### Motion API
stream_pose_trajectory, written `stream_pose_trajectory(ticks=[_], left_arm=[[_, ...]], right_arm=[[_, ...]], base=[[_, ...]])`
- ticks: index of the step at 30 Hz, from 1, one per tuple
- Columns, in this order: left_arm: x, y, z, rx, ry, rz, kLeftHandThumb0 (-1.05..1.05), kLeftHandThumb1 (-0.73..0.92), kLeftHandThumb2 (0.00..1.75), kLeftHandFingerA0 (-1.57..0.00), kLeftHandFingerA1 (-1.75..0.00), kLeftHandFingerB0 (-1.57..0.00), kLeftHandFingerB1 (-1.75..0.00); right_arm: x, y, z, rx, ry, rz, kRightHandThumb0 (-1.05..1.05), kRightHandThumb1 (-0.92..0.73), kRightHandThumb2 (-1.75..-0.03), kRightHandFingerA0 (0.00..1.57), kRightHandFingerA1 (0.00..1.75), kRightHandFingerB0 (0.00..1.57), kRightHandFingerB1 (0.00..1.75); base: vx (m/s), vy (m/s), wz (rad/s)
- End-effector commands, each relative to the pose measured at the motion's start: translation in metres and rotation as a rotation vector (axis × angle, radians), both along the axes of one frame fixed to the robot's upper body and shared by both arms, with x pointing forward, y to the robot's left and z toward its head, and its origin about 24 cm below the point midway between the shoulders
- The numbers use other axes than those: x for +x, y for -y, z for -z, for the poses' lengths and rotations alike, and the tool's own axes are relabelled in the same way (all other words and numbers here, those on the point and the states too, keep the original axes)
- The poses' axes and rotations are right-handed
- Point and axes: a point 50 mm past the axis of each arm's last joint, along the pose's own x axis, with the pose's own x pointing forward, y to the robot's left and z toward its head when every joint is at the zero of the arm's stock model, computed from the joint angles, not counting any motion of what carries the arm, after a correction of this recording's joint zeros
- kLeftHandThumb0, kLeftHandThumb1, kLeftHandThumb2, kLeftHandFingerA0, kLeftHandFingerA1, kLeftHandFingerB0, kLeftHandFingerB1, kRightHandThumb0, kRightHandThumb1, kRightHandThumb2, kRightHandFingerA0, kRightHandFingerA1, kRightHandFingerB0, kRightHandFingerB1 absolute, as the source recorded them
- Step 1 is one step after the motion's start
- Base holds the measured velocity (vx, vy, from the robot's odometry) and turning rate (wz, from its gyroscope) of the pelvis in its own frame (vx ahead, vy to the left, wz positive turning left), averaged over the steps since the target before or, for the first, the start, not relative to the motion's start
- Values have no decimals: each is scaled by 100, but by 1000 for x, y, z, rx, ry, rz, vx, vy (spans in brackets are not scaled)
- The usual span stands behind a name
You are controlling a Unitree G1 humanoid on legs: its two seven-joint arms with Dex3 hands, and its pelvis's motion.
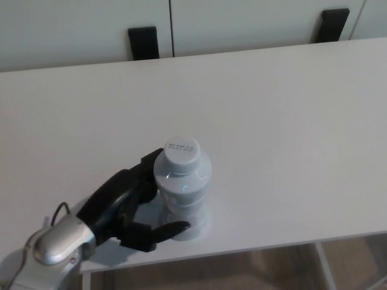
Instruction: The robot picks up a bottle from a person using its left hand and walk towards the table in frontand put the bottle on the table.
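Nearest you, at the bottom left, the silver wrist (57, 241) of your left arm comes in over the front edge of the desk (290, 121), with a thin dark cable (60, 210) looping just behind it. To the lower right, under that same front edge, you can see a white desk leg (323, 266) and a brownish floor (272, 269).

Ahead of the wrist, your left hand (130, 205) is open around a white plastic bottle (184, 193). One finger (163, 232) curls across the near side low down by the base. The others reach round the far-left side up at the shoulder. The hand is open and moving away, so it is letting go of the bottle.

The bottle stands upright with its base on the desk, near the front edge and left of the middle. You look down on its pale grey cap (181, 154), which carries small print too blurred to read.

Beyond the bottle the white desktop runs back to its far edge. Past that stand pale panels (84, 24). Against them, just at the desk's far edge, are one black block (143, 43) on the left and a second black block (334, 24) on the right.
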Motion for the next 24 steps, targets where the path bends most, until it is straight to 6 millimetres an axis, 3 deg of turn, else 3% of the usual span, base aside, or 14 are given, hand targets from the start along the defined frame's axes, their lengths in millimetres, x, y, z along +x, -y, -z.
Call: stream_pose_trajectory(ticks=[1, 2, 3, 13, 16, 17, 18, 24], left_arm=[[-9, -24, -4, -12, -56, 22, -74, 41, 76, 0, 0, 0, 0], [-10, -26, -5, -10, -54, 22, -74, 41, 76, 0, 0, 0, 0], [-14, -36, -8, -1, -47, 16, -72, 46, 55, 0, 0, 0, 0], [-45, -68, -21, 18, 11, -29, -73, 45, 55, 0, 0, 0, 0], [-52, -70, -21, -10, 9, -28, -70, 44, 55, 0, 0, 0, 0], [-88, -64, -22, -66, -22, 1, -70, 42, 79, 0, -2, 0, -9], [-102, -60, -21, -120, -39, 33, -63, 37, 78, 0, -14, 0, -18], [-106, -60, -22, -131, -43, 39, -63, 37, 78, 0, -14, 0, -18]], right_arm=[[3, 13, -7, -24, -13, 3, -32, -72, -61, 58, 44, 45, 37], [4, 13, -7, -25, -12, 3, -32, -72, -61, 58, 44, 45, 37], [5, 13, -8, -25, -14, -18, -33, -72, -61, 60, 45, 47, 38], [8, 14, -9, -47, -33, -70, -34, -76, -62, 58, 44, 44, 37], [7, 14, -9, -51, -34, -70, -34, -76, -62, 57, 44, 45, 37], [10, 13, -8, -48, -34, -64, -37, -75, -63, 58, 44, 44, 37], [10, 11, -8, -55, -34, -71, -36, -76, -63, 60, 45, 45, 37], [10, 11, -7, -56, -34, -72, -36, -76, -63, 60, 45, 45, 37]], base=[[0, 0, 0], [0, 0, 0], [0, 0, 0], [0, 0, 0], [0, 0, 0], [0, 0, 0], [0, 0, 0], [0, 0, 1]])
